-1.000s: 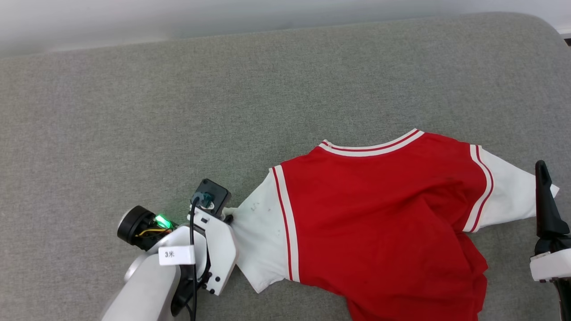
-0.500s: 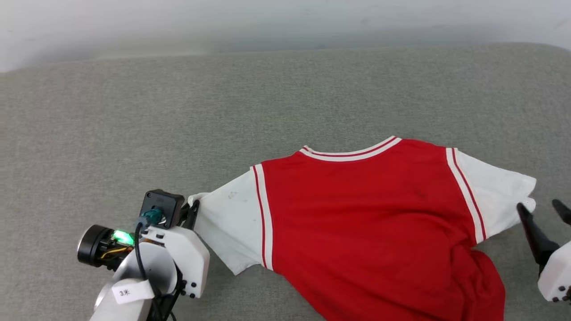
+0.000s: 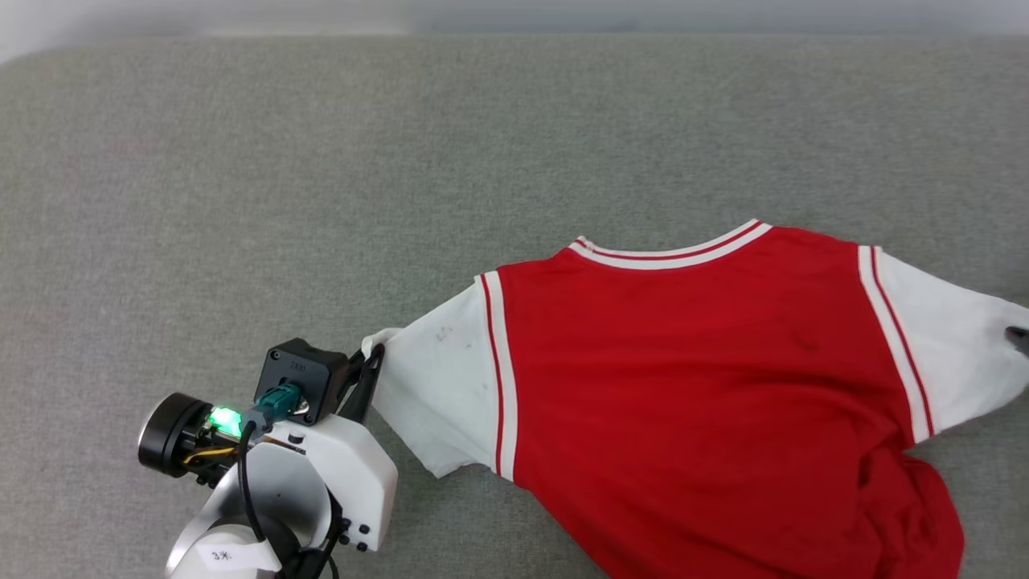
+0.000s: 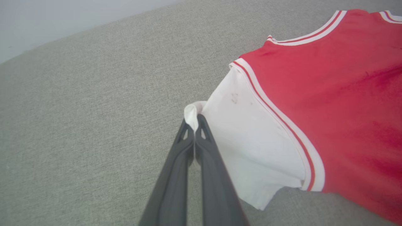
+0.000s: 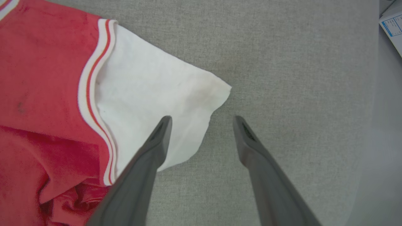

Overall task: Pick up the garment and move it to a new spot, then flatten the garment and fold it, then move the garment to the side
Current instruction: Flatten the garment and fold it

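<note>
**Q:** Left gripper (image 4: 195, 121), quick?
**A:** My jaws are pinched tight on the cuff corner of the left-hand white sleeve (image 4: 251, 141). A bit of cloth pokes past my tips.
**Q:** Right gripper (image 5: 202, 118)?
**A:** Spread wide and holding nothing. One finger is over the edge of the right-hand white sleeve (image 5: 150, 84), the other over the bare grey fabric surface (image 3: 321, 201).
**Q:** Where's the garment (image 3: 683, 386)?
**A:** It lies on that surface, plain red side up, collar away from me. Its lower right part is bunched.
</note>
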